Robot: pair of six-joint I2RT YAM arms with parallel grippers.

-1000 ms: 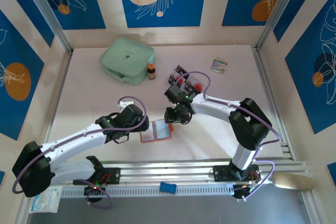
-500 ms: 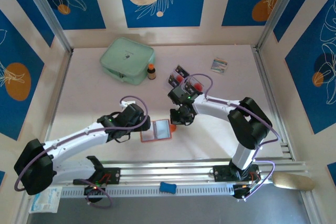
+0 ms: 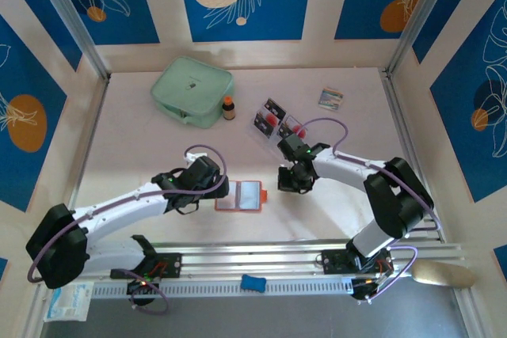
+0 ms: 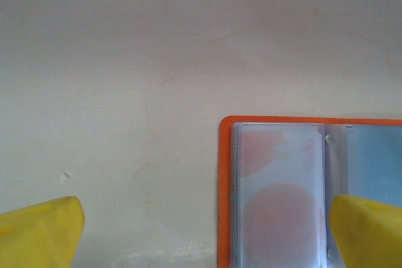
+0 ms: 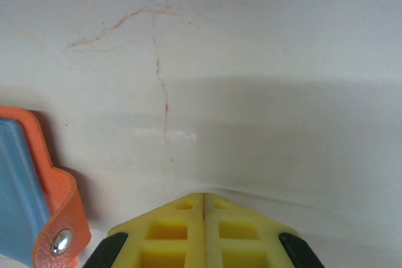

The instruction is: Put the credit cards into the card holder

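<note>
Far left at the back of the worktop (image 3: pixel 135 140), a mint-green zip pouch (image 3: pixel 192 89) lies flat, a small brown bottle (image 3: pixel 228 108) upright just beside its right corner. In front of them your left jaws stand wide and empty. In the left wrist view the yellow fingertips (image 4: pixel 39 230) sit at opposite edges, one over bare worktop, the other over the card holder (image 4: pixel 282 186). That card holder (image 3: pixel 242 195) lies open and flat near the front, grey inside up and orange rim showing, between your two arms and just right of the left jaws. Behind it and to the right, the credit cards (image 3: pixel 276 119) lie in a clear plastic tray on the worktop, black and pale with red marks, apart from the holder. Your right jaws, in front of the cards, are pressed together on nothing — the fingers (image 5: pixel 169 236) meet at a seam, with the holder's snap tab (image 5: pixel 58 230) at lower left. A small multicoloured packet (image 3: pixel 330 98) lies at the back right
</note>
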